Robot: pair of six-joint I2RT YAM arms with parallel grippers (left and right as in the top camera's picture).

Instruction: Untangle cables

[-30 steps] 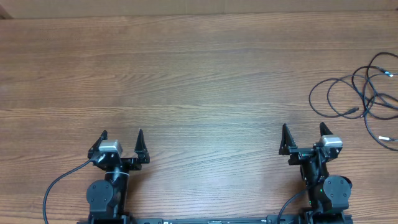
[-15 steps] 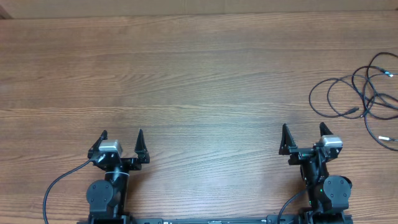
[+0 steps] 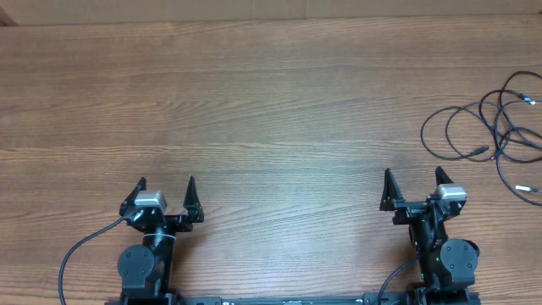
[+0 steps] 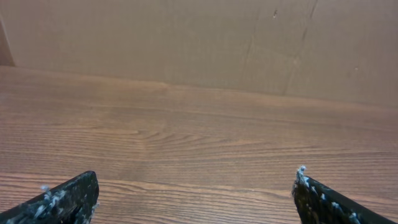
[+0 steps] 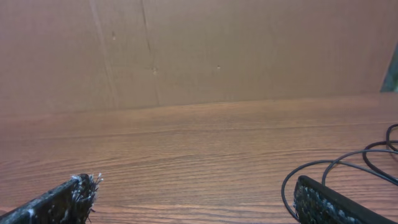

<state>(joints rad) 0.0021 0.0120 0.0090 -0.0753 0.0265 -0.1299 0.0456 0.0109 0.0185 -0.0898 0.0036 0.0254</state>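
The cables (image 3: 495, 127) lie as loose, overlapping black loops on the wooden table at the far right; a few small plug ends show among them. In the right wrist view part of the cables (image 5: 348, 162) curves in at the right, just beyond my right fingertip. My right gripper (image 3: 414, 187) rests near the front edge, left of and nearer than the loops, open with nothing between its fingers; seen from the wrist, the right gripper (image 5: 196, 190) frames bare wood. My left gripper (image 3: 166, 189) sits at the front left, far from the cables, and the left gripper (image 4: 196, 183) is open and empty.
A brown cardboard wall (image 4: 199, 43) stands along the table's far edge. The wooden tabletop (image 3: 254, 110) stretches between the two arms and the wall. Thick black arm wires (image 3: 76, 254) trail at the front by each base.
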